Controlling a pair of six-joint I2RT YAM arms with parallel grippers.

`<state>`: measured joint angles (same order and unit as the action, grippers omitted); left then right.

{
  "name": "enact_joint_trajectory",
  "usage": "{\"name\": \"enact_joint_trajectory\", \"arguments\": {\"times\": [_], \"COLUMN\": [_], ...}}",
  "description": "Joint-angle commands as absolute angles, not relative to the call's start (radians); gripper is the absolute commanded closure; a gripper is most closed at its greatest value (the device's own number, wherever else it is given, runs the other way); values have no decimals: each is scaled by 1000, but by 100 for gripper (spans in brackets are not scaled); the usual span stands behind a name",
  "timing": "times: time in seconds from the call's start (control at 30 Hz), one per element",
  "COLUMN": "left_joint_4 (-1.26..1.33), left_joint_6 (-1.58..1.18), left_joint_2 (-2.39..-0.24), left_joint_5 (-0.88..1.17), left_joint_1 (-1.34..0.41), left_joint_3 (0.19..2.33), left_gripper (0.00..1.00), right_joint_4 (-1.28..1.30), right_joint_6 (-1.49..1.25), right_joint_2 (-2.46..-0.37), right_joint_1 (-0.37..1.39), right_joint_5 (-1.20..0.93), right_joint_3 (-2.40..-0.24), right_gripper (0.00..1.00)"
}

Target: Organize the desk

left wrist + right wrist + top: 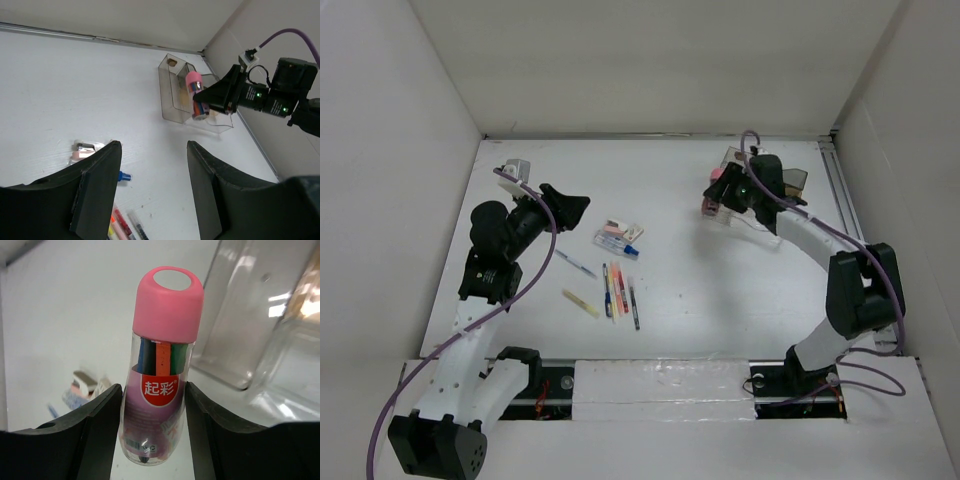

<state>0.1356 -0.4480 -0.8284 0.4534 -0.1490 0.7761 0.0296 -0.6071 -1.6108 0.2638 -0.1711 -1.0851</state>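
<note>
Two wrist views are adding what the top view hardly gives. The right wrist view is showing the right fingers [97,440] pressing on both sides of a clear tube [160,390] with a pink cap, a red label and coloured pens inside. The left wrist view is showing that tube tilted, cap uppermost, just in front of a clear tray [172,92]; I cannot tell whether its base is touching anything. The left fingers [97,190] are standing wide apart, holding nothing. The top view alone is showing the whole white table [720,300] spreading under both arms. There the tray is sitting near the far right corner, and a row of loose pens [618,292] is lying mid-table.
</note>
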Motion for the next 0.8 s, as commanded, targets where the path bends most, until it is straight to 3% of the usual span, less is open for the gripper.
{"name": "enact_joint_trajectory", "arguments": {"times": [0.0, 0.23, 0.3, 0.37, 0.43, 0.47, 0.6, 0.67, 0.7, 0.73, 0.77], "left_joint_4": [195, 195, 196, 195, 195, 193, 196, 196, 196, 196, 196], "left_joint_6": [-456, -453, -453, -453, -453, -453, -456, -454, -454, -454, -454], "left_joint_2": [-811, -810, -811, -811, -811, -815, -815, -815, -816, -815, -815], "left_joint_5": [479, 477, 477, 479, 479, 477, 480, 480, 480, 480, 480], "left_joint_1": [-150, -150, -150, -150, -150, -150, -150, -150, -150, -150, -150], "left_joint_3": [798, 795, 795, 796, 795, 796, 796, 796, 796, 798, 795], "left_gripper": [49, 49, 49, 49, 49, 49, 49, 49, 49, 49, 49], "right_joint_4": [-43, -8, -3, 26, 20, 15, 11, 11, -20, -49, -63], "right_joint_6": [-615, -604, -597, -597, -597, -597, -594, -581, -572, -566, -546], "right_joint_2": [-1626, -1742, -1755, -1759, -1752, -1738, -1707, -1683, -1671, -1661, -1646], "right_joint_1": [183, 120, 110, 110, 110, 110, 110, 144, 159, 202, 228], "right_joint_5": [-137, -129, -124, -107, -92, -92, -95, -97, -101, -104, -126], "right_joint_3": [-1193, -1319, -1331, -1335, -1322, -1313, -1298, -1273, -1264, -1249, -1218], "right_gripper": [65, 59, 48, 43, 32, 21, 21, 25, 36, 56, 69]}}
